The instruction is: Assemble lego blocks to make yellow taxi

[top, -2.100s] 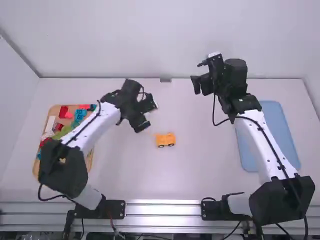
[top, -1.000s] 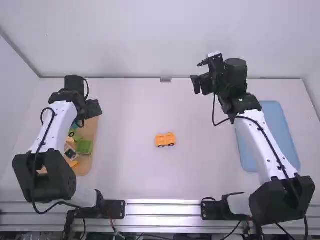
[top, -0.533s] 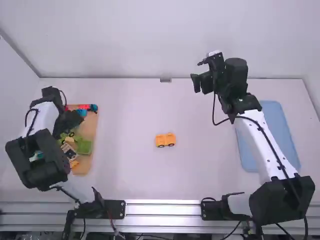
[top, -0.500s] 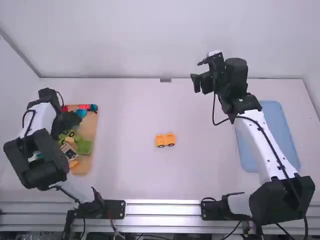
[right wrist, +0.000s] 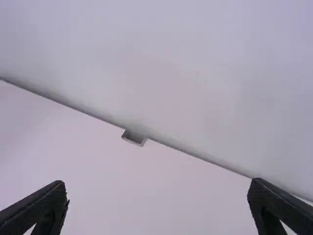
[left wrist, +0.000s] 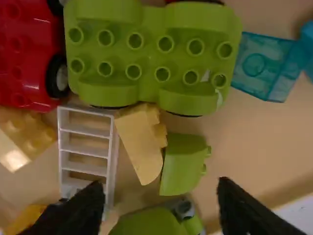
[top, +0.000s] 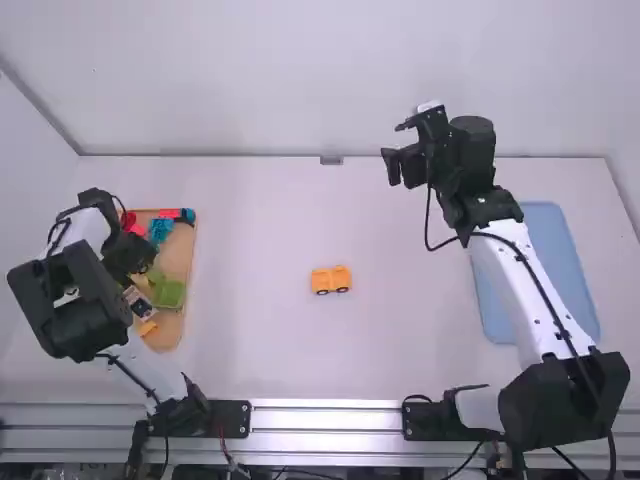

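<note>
Left pincer (top: 131,258) indistinct above tray (top: 182,250).

Left pincer (top: 130,255), its fingers (left wrist: 83,209) blurred

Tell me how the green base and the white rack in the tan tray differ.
The green base is a chunky piece with two rows of round studs; the white rack is an open frame with thin rungs. The base is clearly larger, the rack slimmer. Both lie in the tray.
</note>
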### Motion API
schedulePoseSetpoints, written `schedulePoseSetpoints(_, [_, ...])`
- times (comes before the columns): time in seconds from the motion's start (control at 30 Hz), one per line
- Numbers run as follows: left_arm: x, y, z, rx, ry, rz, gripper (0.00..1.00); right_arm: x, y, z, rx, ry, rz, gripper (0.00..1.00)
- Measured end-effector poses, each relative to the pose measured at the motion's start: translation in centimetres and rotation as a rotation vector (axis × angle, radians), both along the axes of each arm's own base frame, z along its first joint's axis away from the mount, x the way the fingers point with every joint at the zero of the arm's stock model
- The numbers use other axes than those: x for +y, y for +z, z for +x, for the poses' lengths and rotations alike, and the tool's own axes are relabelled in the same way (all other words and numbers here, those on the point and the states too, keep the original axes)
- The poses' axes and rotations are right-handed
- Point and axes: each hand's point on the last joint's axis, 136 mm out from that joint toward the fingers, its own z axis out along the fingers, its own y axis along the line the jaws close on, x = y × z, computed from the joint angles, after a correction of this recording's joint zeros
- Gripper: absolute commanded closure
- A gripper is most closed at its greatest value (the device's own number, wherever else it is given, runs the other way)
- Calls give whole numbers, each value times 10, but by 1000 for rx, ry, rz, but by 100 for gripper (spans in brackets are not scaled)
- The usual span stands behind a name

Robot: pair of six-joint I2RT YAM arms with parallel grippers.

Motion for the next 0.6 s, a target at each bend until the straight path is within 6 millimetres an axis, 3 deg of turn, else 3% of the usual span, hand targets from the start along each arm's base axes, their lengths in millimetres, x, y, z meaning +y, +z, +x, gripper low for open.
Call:
schedulePoseSetpoints(0.07, [0, -4, 0, 8, 10, -4, 54, 0, 0, 0, 1, -1, 1, 2])
schedulePoseSetpoints(0.2, [2, -8, 2, 4, 19, -3, 57, 0, 0, 0, 0, 0, -1, 2])
schedulePoseSetpoints(0.6, [7, -16, -10, 43, 113, 39, 48, 0, 1, 0, -2, 0, -1, 2])
